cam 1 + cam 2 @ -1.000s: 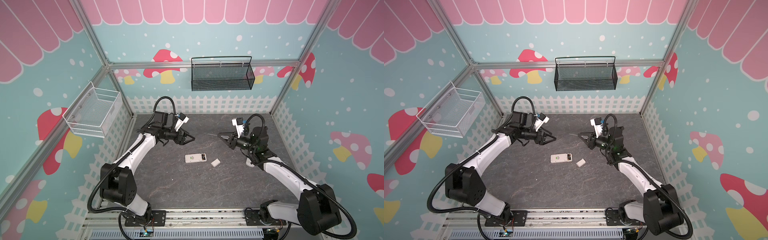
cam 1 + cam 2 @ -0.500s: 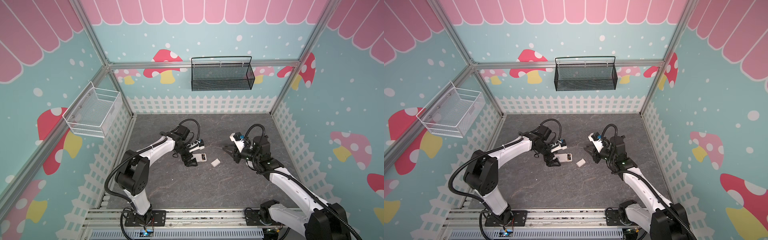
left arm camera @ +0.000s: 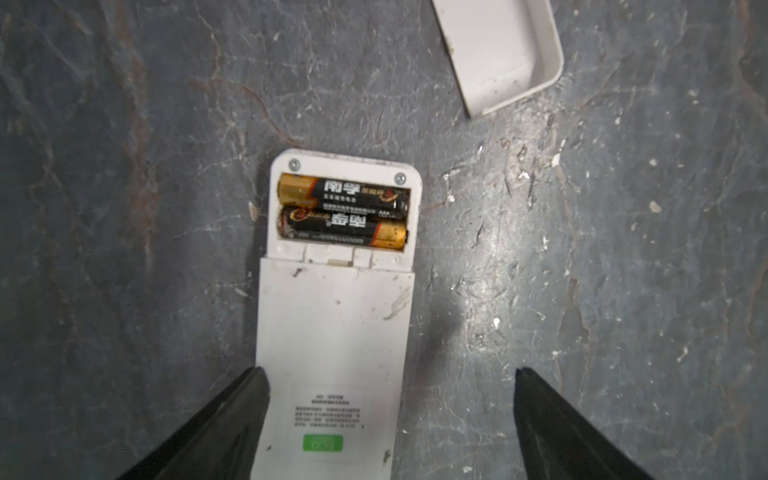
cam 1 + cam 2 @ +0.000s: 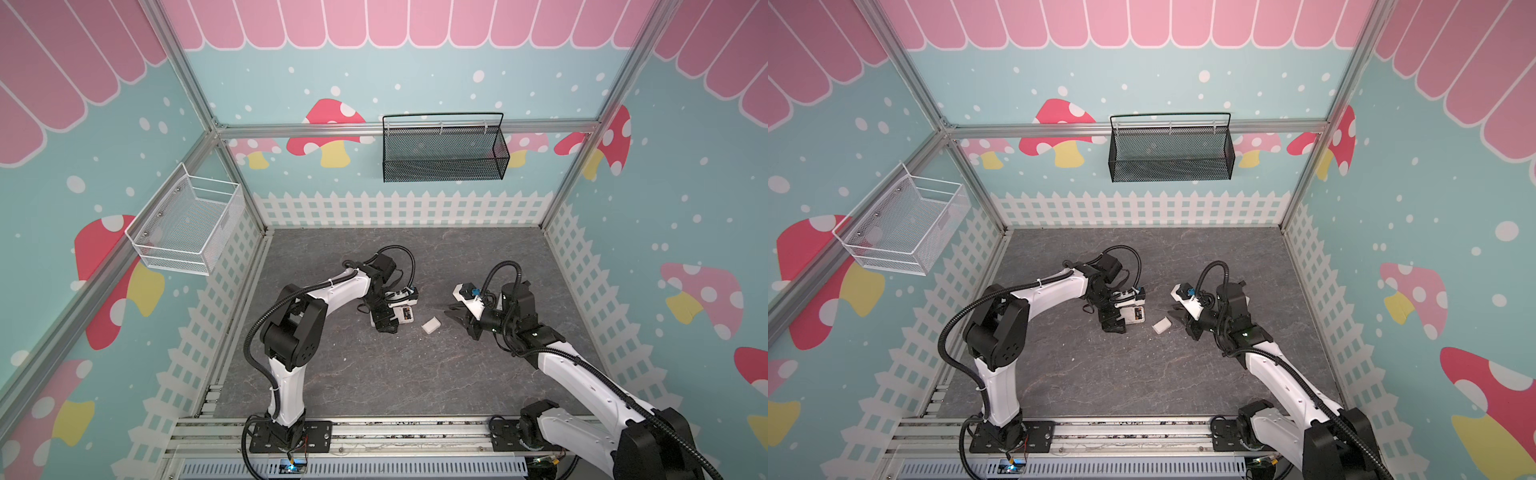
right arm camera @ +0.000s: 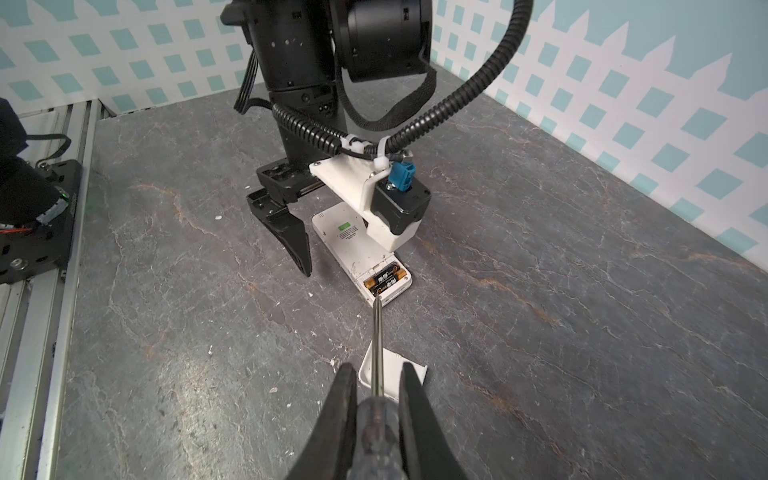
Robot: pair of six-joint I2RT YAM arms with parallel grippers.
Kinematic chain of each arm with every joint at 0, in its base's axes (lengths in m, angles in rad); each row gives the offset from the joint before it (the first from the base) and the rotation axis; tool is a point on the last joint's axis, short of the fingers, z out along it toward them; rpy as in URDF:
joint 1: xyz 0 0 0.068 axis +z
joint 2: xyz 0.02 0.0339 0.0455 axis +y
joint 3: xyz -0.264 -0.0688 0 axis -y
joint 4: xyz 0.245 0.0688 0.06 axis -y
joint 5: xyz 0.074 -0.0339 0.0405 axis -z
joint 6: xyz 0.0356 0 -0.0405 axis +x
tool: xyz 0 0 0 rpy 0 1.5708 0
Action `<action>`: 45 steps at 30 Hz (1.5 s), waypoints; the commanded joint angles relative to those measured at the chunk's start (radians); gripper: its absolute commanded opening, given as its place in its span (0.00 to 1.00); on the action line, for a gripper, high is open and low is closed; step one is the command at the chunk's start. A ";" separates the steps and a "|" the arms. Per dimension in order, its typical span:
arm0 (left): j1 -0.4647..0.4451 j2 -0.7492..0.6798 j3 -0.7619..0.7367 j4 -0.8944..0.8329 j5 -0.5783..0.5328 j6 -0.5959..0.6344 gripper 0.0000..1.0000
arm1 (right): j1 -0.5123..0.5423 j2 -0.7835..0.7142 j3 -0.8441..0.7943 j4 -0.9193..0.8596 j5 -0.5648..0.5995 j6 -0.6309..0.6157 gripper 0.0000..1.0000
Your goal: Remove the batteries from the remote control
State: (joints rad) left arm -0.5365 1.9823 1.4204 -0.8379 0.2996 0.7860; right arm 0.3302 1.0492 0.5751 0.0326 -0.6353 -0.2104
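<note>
The white remote control (image 3: 332, 332) lies face down on the grey floor with its battery bay uncovered. Two black batteries with gold ends (image 3: 343, 193) (image 3: 343, 228) sit side by side in the bay. My left gripper (image 3: 389, 374) is open and straddles the remote's other end, one finger close against its edge. The remote's loose white cover (image 3: 498, 54) lies beside it. My right gripper (image 5: 377, 370) is shut on the clear-handled screwdriver (image 5: 376, 419) above that cover (image 5: 411, 370). The shaft tip hangs well above and to the right of the batteries (image 5: 384, 280). In both top views the remote (image 4: 404, 314) (image 4: 1136, 314) lies between the two arms.
A black mesh basket (image 4: 442, 151) hangs on the back wall. A white wire basket (image 4: 187, 226) hangs on the left wall. An aluminium rail (image 4: 374, 432) carrying both arm bases runs along the front edge. Fence-printed walls close in the floor.
My left arm has dropped from a raised pose down over the remote, and its jaws have spread. My right arm has lowered toward the cover with the screwdriver still in its grip.
</note>
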 commanded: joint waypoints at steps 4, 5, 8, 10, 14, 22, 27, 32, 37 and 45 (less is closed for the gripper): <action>-0.014 0.053 0.024 -0.029 -0.055 0.031 0.87 | 0.020 -0.006 -0.014 0.019 0.000 -0.070 0.00; -0.016 0.046 0.027 -0.031 -0.063 0.029 0.87 | 0.020 -0.001 -0.005 0.009 0.001 -0.070 0.00; -0.016 0.010 0.040 -0.043 -0.050 0.030 0.88 | 0.020 0.008 -0.003 0.002 -0.004 -0.079 0.00; -0.013 -0.002 0.060 -0.044 -0.041 0.030 0.89 | 0.021 0.016 -0.010 0.007 -0.009 -0.083 0.00; 0.000 0.031 0.118 -0.062 -0.022 0.012 0.89 | 0.021 0.037 -0.014 0.012 -0.028 -0.077 0.00; 0.005 0.102 0.122 -0.063 -0.005 0.032 0.88 | 0.030 0.076 -0.030 0.059 -0.046 -0.072 0.00; 0.005 0.128 0.117 -0.064 -0.010 0.024 0.78 | 0.039 0.102 -0.021 0.058 -0.036 -0.078 0.00; 0.001 0.080 0.045 -0.070 0.025 0.025 0.59 | 0.055 0.126 -0.019 0.046 -0.017 -0.113 0.00; -0.021 -0.022 -0.068 -0.071 0.029 0.057 0.52 | 0.086 0.154 0.009 -0.009 -0.020 -0.153 0.00; -0.079 -0.139 -0.227 -0.009 0.036 0.073 0.52 | 0.140 0.200 -0.002 -0.002 -0.055 -0.194 0.00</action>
State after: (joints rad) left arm -0.6006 1.8740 1.2167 -0.8696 0.3073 0.8185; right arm 0.4492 1.2304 0.5549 0.0444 -0.6529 -0.3485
